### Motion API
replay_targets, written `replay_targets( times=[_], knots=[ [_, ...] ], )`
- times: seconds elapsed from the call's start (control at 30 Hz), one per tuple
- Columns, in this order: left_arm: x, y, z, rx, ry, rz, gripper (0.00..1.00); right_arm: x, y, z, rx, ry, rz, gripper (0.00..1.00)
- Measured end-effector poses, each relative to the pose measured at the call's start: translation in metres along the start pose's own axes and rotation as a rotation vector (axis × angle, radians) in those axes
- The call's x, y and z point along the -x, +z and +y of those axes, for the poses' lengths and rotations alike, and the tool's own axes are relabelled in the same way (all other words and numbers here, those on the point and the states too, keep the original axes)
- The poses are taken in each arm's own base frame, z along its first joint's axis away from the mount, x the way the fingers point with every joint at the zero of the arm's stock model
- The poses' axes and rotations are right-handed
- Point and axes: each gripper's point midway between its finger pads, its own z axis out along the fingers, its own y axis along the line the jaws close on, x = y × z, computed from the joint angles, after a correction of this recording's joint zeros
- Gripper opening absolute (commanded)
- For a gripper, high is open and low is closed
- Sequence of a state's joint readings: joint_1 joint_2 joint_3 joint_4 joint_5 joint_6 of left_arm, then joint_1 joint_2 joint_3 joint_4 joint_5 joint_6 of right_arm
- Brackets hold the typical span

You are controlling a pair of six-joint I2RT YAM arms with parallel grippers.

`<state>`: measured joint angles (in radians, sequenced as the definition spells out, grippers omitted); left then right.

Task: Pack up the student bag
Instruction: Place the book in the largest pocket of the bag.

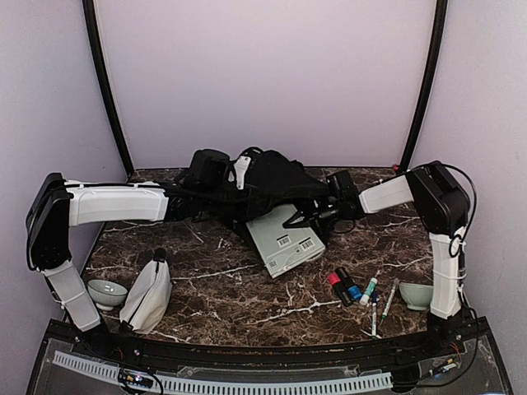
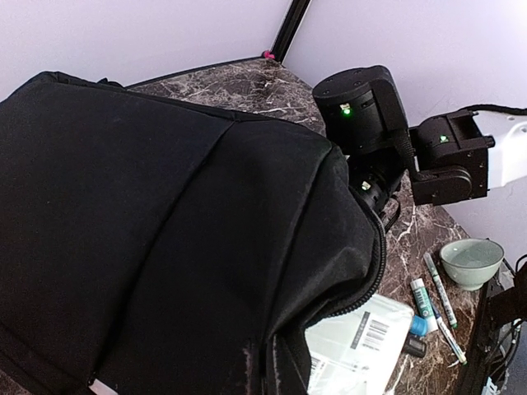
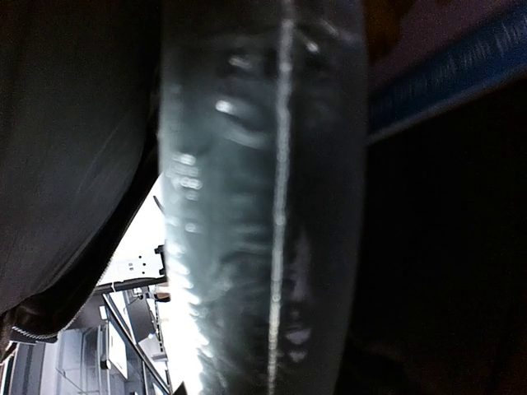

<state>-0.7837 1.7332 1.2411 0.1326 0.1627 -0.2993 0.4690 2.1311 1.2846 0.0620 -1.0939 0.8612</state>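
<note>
Far left, near edge: left bowl (image 1: 106, 291) with the white pouch (image 1: 148, 292) just beside it. My left arm (image 1: 115, 202) rises from its base, bends at the elbow and runs level to the right, towards the back of the table (image 1: 247, 288). The left gripper (image 1: 216, 174) is near the middle of the student bag (image 1: 268, 185), jaws closed. The fingers are hidden, so I can't tell if they have fabric.

The bag sits back-centre, long axis left to right. The zip edge is at its right end, facing near-right. The white box (image 1: 288, 240) with barcodes pokes out from under that edge.

The right gripper (image 1: 317, 216) is at the bag's right end. Its wrist view is a blur, but the jaws are a little open, most likely holding something. The right arm (image 1: 387, 195) reaches left from a high elbow. Near right: markers (image 1: 346, 286), then the right bowl (image 1: 417, 295).
</note>
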Motion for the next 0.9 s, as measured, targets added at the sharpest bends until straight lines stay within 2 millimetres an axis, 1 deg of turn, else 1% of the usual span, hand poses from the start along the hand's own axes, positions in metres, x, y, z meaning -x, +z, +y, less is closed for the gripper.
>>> replay_targets(
  times=[0.07,0.23,0.4,0.57,0.77,0.8,0.83,0.87,0.9],
  knots=[
    [0.000,0.000,-0.001,-0.003,0.001,-0.001,0.00,-0.005,-0.003,0.004,-0.016,0.021,0.001,0.00],
    [0.002,0.000,-0.001,-0.005,0.007,-0.008,0.00,-0.027,-0.010,0.012,-0.061,0.090,0.019,0.00],
    [0.000,0.000,-0.001,-0.006,0.010,-0.008,0.00,-0.046,-0.010,0.019,-0.094,0.140,0.052,0.00],
    [-0.004,0.001,0.000,-0.009,0.009,-0.004,0.00,-0.053,-0.006,0.019,-0.108,0.154,0.072,0.00],
    [-0.004,0.001,-0.001,-0.014,0.010,-0.004,0.00,-0.054,-0.004,0.018,-0.107,0.146,0.073,0.00],
    [-0.004,0.001,-0.001,-0.014,0.010,-0.004,0.00,-0.055,-0.004,0.018,-0.106,0.144,0.073,0.48],
    [-0.004,0.001,-0.001,-0.014,0.009,-0.004,0.00,-0.055,-0.004,0.017,-0.106,0.143,0.073,0.84],
    [-0.004,0.001,-0.001,-0.015,0.009,-0.005,0.00,-0.049,-0.005,0.009,-0.150,0.146,0.034,0.87],
    [-0.003,0.001,-0.001,-0.016,0.009,-0.005,0.00,-0.042,-0.005,0.000,-0.205,0.135,-0.014,0.85]
  ],
)
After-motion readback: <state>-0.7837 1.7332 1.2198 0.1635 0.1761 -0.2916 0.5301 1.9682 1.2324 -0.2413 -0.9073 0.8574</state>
